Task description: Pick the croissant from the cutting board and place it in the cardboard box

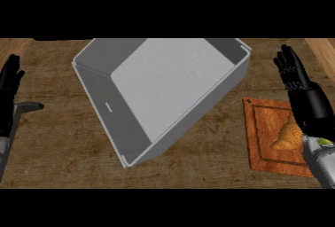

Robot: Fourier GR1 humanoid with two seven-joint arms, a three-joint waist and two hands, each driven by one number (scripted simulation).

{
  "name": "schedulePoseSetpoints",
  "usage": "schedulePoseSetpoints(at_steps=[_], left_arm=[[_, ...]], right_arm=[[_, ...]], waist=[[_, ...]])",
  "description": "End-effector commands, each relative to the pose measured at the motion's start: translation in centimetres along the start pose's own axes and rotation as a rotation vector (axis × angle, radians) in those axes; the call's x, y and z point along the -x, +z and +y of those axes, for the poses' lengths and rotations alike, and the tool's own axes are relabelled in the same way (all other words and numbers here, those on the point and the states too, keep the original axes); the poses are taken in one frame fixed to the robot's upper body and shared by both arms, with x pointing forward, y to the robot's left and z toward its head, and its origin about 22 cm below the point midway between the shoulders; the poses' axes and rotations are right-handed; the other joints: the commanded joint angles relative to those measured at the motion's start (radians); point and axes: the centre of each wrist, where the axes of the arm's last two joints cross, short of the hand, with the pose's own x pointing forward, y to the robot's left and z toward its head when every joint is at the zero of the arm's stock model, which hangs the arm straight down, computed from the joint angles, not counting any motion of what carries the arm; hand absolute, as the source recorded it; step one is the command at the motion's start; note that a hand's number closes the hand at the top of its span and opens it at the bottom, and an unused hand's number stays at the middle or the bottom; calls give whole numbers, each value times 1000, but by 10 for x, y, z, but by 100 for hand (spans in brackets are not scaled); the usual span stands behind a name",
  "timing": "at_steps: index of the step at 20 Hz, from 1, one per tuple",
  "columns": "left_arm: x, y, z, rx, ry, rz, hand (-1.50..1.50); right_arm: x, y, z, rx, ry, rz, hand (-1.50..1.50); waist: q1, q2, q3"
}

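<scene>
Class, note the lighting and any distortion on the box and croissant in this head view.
Head view: the box looks skewed, narrowing toward its near corner; its left inner wall is darker than its pale floor; the croissant shows soft shading, no glare.

- A kitchen worktop: a wood-grain counter (59, 146) fills the view.
- A wooden board (268, 133) lies on it, carrying a croissant (288, 136).
- A large grey box (118, 128) sits open beside the board.

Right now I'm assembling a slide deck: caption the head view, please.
A croissant lies on the cutting board, right of the grey box; left hand and right hand open, holding nothing.
</scene>
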Motion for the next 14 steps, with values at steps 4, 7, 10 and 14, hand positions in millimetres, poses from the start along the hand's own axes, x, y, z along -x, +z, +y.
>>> schedulePoseSetpoints(at_steps=[4, 7, 10, 14], left_arm=[[37, 11, 5, 6, -77, 143, 0], [38, 17, 2, 37, -71, 154, 0], [59, 38, -2, 55, -63, 238, 0], [67, 39, -12, 55, -46, 263, 0]], right_arm=[[44, 55, -64, 234, -11, 303, -150], [33, 66, -101, -119, 569, 355, -150], [76, 146, -109, -71, 687, 605, -150], [87, 186, -117, 188, 295, 391, -150]], waist=[[-4, -2, -19], [25, 34, -64], [10, 0, -21], [-14, -9, -18]])
